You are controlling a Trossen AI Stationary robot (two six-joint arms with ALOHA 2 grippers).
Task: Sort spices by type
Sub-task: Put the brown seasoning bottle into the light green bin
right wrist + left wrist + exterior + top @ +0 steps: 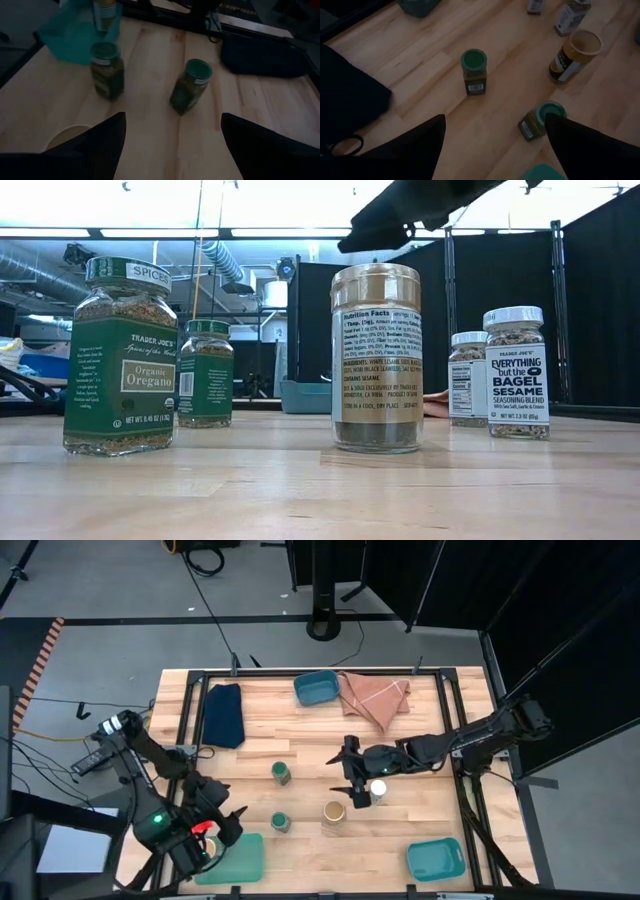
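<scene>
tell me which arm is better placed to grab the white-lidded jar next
Right. The right pincer, open, hovers right beside the white-lidded jar; the left pincer is at the opposite front corner by a teal tray.

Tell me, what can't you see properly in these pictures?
- Left gripper, high view: a jar in the teal tray beneath it is mostly hidden.
- Right gripper, high view: it crowds the white-lidded jar; a second is hidden.
- Low view: far white-lidded jar's label too small.

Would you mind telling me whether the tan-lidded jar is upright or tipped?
Upright: the tan-lidded jar stands on its base, lid on top.
</scene>
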